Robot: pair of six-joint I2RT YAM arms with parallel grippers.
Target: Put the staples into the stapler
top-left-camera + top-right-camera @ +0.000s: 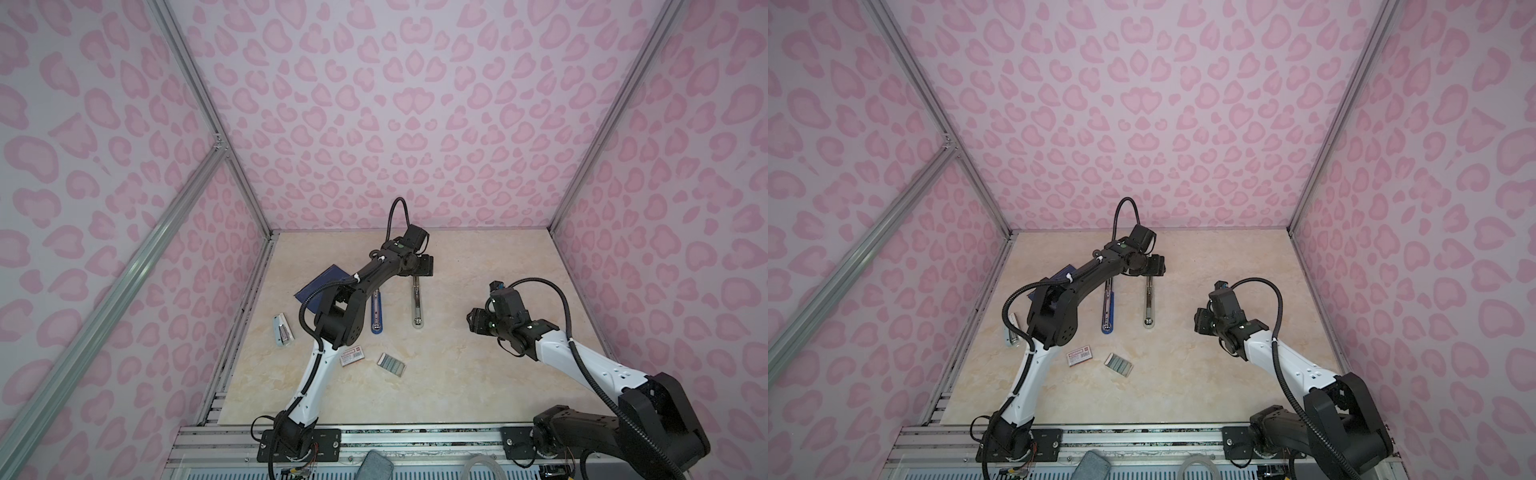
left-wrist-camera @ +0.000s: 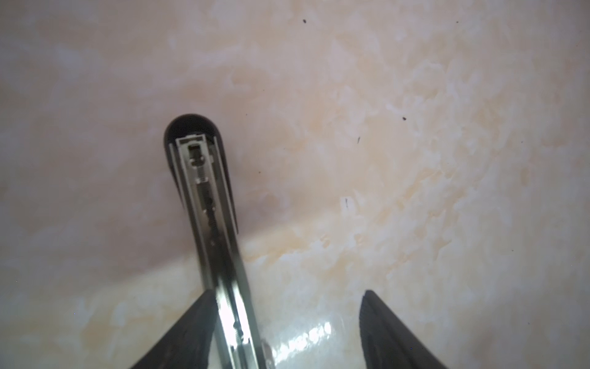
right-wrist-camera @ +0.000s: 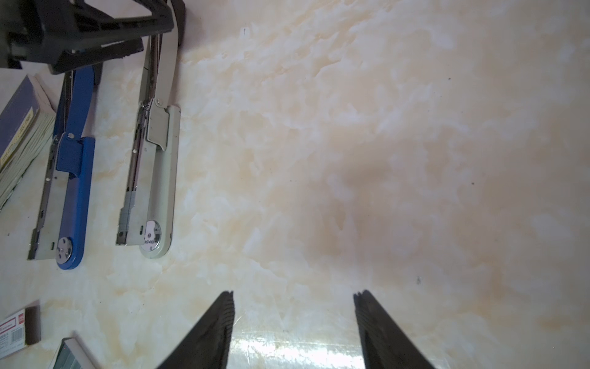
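A grey stapler point(image 1: 416, 303) point(image 1: 1148, 303) point(image 3: 159, 159) lies folded open on the table, with a blue stapler point(image 1: 376, 311) point(image 3: 75, 179) open beside it. My left gripper point(image 1: 422, 268) point(image 2: 289, 292) hangs open over the grey stapler's far end. Its metal channel point(image 2: 204, 179) runs close along one finger point(image 2: 191, 329), and the other finger stands well apart. The staples point(image 1: 391, 364) point(image 1: 1119, 364) point(image 3: 70, 354) lie as grey strips in a white tray near the front. Their red-labelled sleeve point(image 1: 353, 356) point(image 3: 12, 329) is next to them. My right gripper point(image 1: 473, 320) point(image 3: 293, 292) is open over bare table.
A dark blue booklet point(image 1: 320, 282) point(image 3: 19, 127) lies under the left arm, beside the blue stapler. A small light-blue stapler point(image 1: 282, 329) sits by the table's left edge. Pink patterned walls enclose the table on three sides.
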